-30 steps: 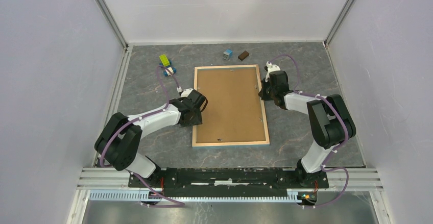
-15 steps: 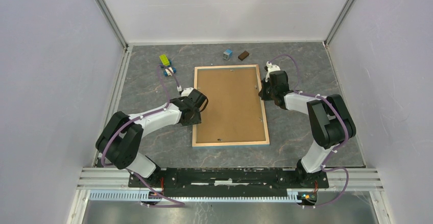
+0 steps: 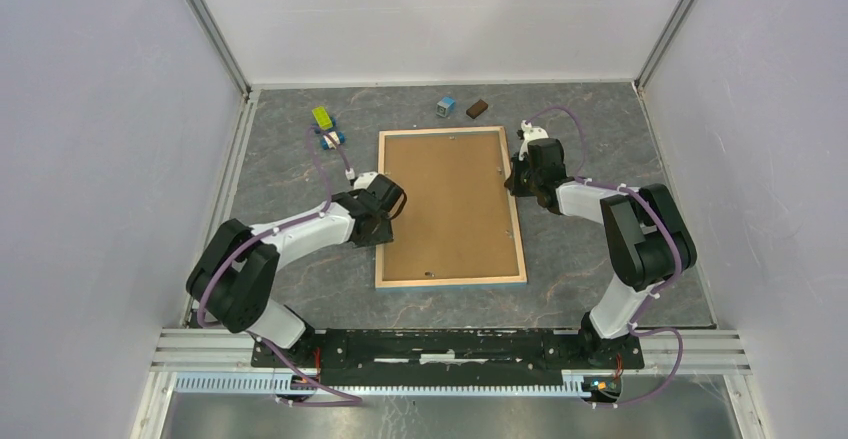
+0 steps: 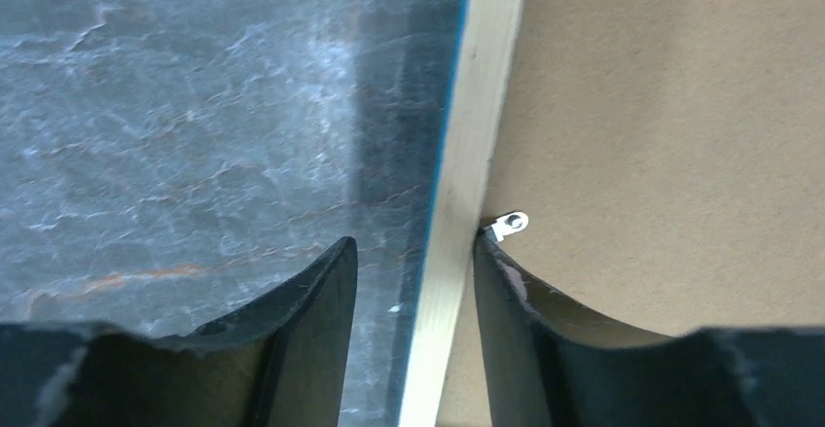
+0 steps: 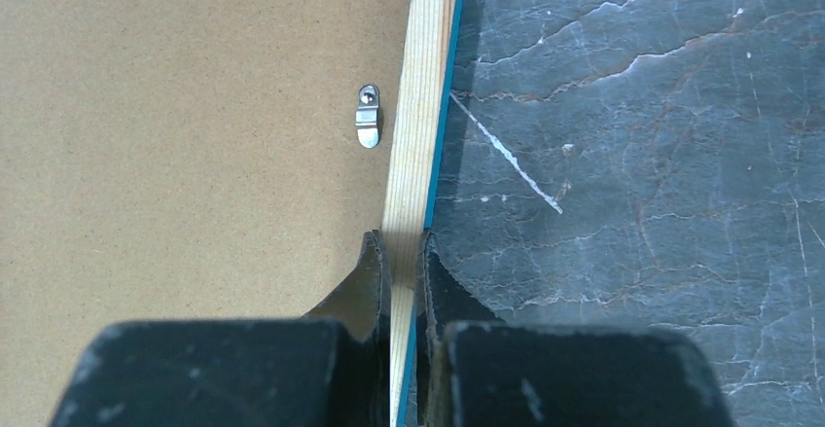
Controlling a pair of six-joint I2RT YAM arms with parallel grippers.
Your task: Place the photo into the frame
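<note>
The frame (image 3: 452, 281) lies face down mid-table, its light wood back up and a blue edge showing. A brown backing board (image 3: 450, 204) fills it. The photo is hidden. My left gripper (image 3: 384, 223) stands open astride the left rail (image 4: 486, 106). Its inner finger (image 4: 506, 301) touches the rail's inner side next to a metal clip (image 4: 511, 223), and its outer finger (image 4: 321, 301) stands apart over the table. My right gripper (image 3: 515, 174) is shut on the right rail (image 5: 423, 87), one finger on each side. A second clip (image 5: 368, 116) lies just ahead of it on the board.
Small items sit along the back: a green-yellow block (image 3: 322, 117), a blue-and-white piece (image 3: 330, 139), a blue cube (image 3: 445, 106) and a brown block (image 3: 477, 109). Pale walls close in the table on the left, right and back.
The left gripper's jaws have narrowed around the frame's left rail. The right gripper and the frame have stayed where they were.
</note>
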